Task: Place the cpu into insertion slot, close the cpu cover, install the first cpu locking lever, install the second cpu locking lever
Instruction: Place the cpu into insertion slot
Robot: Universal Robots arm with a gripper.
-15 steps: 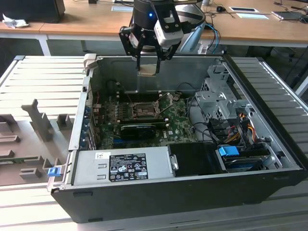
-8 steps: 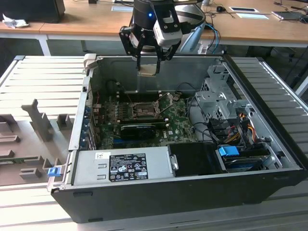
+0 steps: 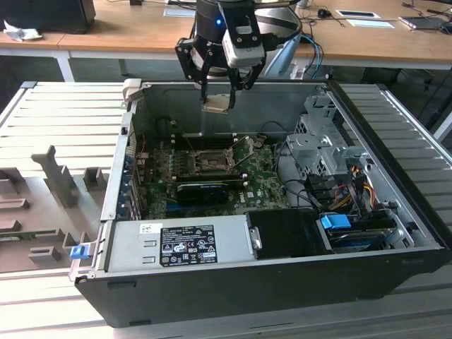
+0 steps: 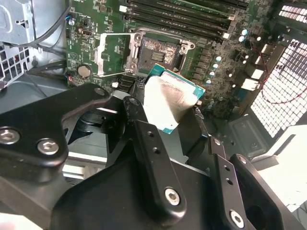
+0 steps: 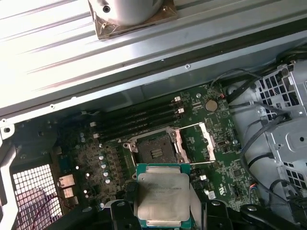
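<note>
Open computer case (image 3: 282, 275) on slatted bench: gripper (image 3: 218, 97), upper centre of exterior view, pinches cpu (image 3: 215, 106) flat; insertion slot (image 3: 210, 161) straight below, well apart; cpu cover (image 4: 102, 55) raised.

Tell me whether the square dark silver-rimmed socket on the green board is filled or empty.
Empty: the square dark socket shows bare contacts; the pale silvery square chip is clamped in the gripper, apart from it.
</note>
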